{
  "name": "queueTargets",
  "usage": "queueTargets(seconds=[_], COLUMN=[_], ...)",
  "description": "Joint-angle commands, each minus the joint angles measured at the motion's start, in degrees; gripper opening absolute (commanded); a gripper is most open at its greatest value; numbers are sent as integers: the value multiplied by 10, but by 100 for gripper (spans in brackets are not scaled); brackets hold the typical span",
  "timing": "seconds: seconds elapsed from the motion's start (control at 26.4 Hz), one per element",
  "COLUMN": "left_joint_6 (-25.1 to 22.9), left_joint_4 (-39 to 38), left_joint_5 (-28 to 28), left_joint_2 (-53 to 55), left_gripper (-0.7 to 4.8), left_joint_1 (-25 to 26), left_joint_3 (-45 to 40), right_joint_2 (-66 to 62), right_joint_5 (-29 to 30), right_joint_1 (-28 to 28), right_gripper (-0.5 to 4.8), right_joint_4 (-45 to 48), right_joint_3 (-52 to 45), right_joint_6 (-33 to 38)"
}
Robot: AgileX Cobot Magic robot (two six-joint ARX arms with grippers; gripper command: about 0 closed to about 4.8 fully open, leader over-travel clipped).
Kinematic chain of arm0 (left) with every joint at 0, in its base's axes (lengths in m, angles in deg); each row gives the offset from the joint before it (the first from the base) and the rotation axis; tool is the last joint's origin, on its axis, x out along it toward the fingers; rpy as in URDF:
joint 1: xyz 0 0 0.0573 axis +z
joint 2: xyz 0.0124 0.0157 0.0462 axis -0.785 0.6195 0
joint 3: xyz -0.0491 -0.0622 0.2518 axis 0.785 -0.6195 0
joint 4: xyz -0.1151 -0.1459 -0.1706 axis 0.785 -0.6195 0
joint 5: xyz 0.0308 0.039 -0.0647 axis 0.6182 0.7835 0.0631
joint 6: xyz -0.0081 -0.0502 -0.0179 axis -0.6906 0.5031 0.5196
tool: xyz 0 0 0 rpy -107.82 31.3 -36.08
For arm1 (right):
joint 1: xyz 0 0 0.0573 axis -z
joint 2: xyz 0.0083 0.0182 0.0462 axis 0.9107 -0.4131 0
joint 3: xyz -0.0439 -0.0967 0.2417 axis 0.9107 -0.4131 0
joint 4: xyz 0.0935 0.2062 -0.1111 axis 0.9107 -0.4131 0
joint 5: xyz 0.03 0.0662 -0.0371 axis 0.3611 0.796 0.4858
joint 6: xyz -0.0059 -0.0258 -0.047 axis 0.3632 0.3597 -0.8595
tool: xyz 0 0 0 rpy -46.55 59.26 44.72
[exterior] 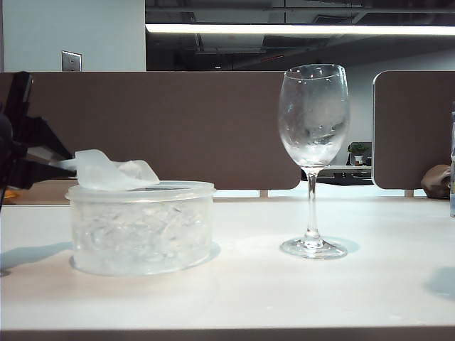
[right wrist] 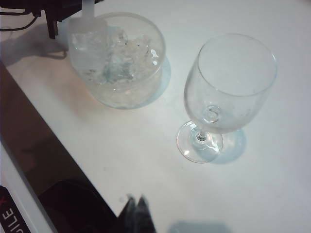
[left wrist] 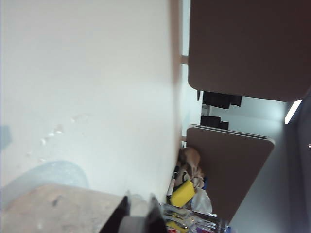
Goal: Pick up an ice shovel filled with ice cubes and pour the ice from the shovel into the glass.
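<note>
2 grippers: left gripper [right wrist: 73,14] pinches the ice shovel [exterior: 106,172] handle at the tub [exterior: 142,227] rim; right gripper [right wrist: 136,213] pressed together, hanging apart. Glass [exterior: 313,156] stands empty right of tub. Judgement: lift level, slowly, so ice cubes [right wrist: 116,58] stay in.

A white table [exterior: 398,284] fills the foreground. On it stands a round clear plastic tub [exterior: 142,229] with a wide rim. Behind the table's far edge runs a brown partition [exterior: 178,128], and a second brown panel [exterior: 416,128] stands beside it with a gap between them. Above the partition hangs a long ceiling light [exterior: 298,29]. At the table's far edge, near the second panel, a yellow sponge [left wrist: 182,193] lies among clutter.
</note>
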Motion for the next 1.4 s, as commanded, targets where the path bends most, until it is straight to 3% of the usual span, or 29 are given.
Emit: queueTargets(seconds=[0.04,0.42,0.76,0.91,1.02,1.4], left_joint_6=[14,14,25,21,19,-32], left_joint_4=[24,63,61,-7,-18,-124], left_joint_5=[-3,-7,-23,-7,10,38], left_joint_2=[-1,-1,-5,-10,-11,-11], left_gripper=[-6,-6,-6,-6,-6,-6], left_joint_1=[0,0,-10,-19,-26,-50], left_joint_3=[1,11,96,142,157,258], right_joint_2=[1,1,1,1,1,0], right_joint_5=[2,2,2,2,2,2], right_joint_1=[0,0,0,0,0,0], right_gripper=[0,0,0,0,0,0], right_joint_4=[6,6,6,6,6,6], right_joint_3=[2,2,2,2,2,2], right_joint_6=[0,0,0,0,0,0])
